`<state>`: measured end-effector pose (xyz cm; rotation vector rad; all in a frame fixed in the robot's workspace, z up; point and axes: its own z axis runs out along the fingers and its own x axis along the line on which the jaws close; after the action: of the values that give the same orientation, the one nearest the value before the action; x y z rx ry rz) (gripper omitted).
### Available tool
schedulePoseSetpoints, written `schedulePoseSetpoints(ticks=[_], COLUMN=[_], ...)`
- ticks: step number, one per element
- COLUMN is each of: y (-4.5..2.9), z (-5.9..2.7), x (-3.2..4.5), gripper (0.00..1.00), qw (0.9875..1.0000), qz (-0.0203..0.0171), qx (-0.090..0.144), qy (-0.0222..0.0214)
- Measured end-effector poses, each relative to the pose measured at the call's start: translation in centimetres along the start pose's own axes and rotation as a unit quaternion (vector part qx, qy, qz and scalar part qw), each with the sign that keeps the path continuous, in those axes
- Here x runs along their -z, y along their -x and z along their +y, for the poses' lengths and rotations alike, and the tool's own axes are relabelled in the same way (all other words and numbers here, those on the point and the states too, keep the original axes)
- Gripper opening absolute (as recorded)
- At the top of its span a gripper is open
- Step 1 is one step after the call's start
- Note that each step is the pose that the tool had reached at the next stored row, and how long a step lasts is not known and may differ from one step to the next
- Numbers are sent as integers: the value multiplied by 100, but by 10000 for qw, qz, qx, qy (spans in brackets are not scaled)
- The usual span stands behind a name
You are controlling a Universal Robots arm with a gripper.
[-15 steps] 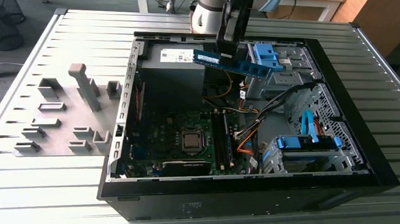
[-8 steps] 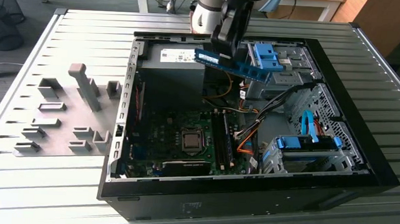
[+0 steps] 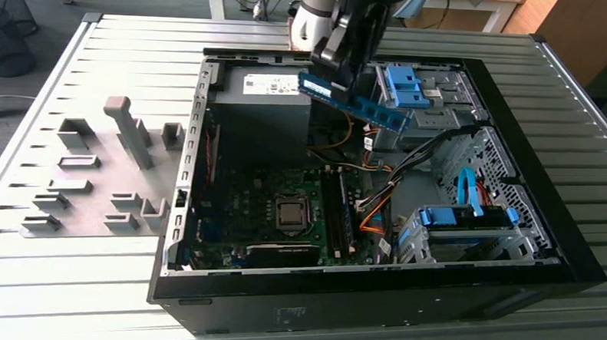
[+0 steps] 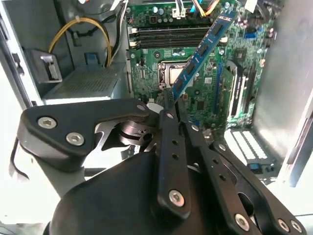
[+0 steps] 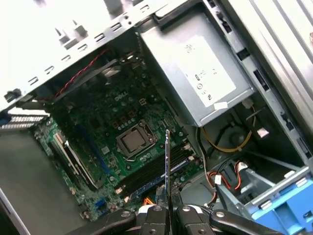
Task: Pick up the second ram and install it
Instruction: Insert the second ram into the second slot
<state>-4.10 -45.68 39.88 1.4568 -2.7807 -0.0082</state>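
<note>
Gripper pinches second ram near its middle, upper centre of exterior view, above open computer case. Stick hangs well clear of motherboard, tilted. In first wrist view it sits edge-on over memory slots, probably for alignment beside processor socket.

One worktop carries one open computer case. There is one pincer and two ram sticks. In the case I count one green board, one square chip holder and one grey power box. There are two bright blue latches, a far latch and a near latch. The little grey blocks number about ten.
</note>
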Motion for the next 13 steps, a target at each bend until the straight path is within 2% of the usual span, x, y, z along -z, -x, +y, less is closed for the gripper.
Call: schedulePoseSetpoints(ticks=[4, 7, 10, 13], y=[0, 0, 0, 0], z=[0, 0, 0, 0], x=[-14, -26, -38, -50], gripper=[14, 14, 14, 14], qw=[9994, 9981, 9960, 9932], qz=[6, 11, 14, 18], qx=[-347, -619, -888, -1165], qy=[-6, -10, -14, -17])
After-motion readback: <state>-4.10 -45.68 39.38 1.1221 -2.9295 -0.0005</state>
